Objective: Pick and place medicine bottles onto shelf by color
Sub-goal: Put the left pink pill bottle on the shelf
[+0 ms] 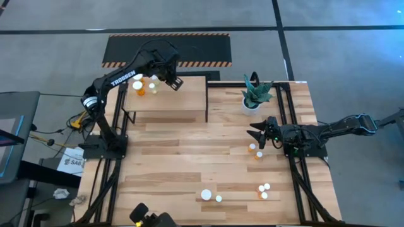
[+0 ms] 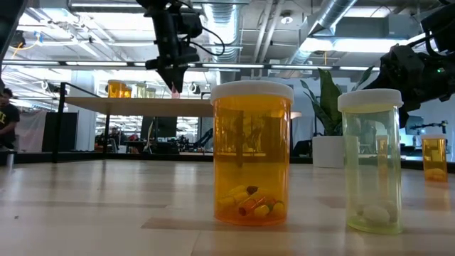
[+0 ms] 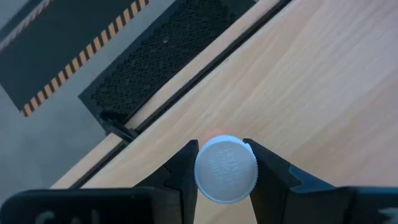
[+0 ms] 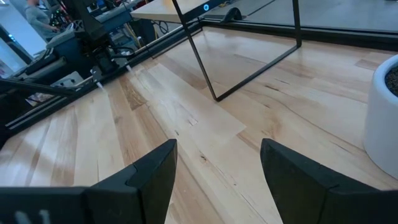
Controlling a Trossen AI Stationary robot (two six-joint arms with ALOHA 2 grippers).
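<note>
My left gripper (image 1: 175, 82) hangs over the light-wood shelf (image 1: 183, 104), shut on a small bottle with a white cap (image 3: 226, 170) and a pinkish body (image 2: 175, 89). Two orange bottles (image 1: 137, 87) stand upright on the shelf's far left part. My right gripper (image 1: 259, 132) rests open above the table's right side, nothing between its fingers (image 4: 155, 168). More bottles stand on the table: a pair (image 1: 255, 151) by my right gripper, several near the front edge (image 1: 264, 191), and an orange one (image 2: 252, 153) and a yellowish one (image 2: 371, 160) close to the low view. My left gripper pinches the bottle at the sides of its white cap (image 3: 202, 171) between its two fingers. The fingers come from above, slanting steeply down. The bottle hangs upright below the fingertips, cap up, its base just about touching the shelf's top (image 3: 323, 81).
A white pot with a green plant (image 1: 252, 101) stands at the table's far right, beside my right arm. A black mat with orange-striped edges (image 1: 167, 50) lies beyond the shelf. The shelf stands on thin black legs (image 4: 249, 68). Bare wood spreads across the table's middle (image 1: 183, 157).
</note>
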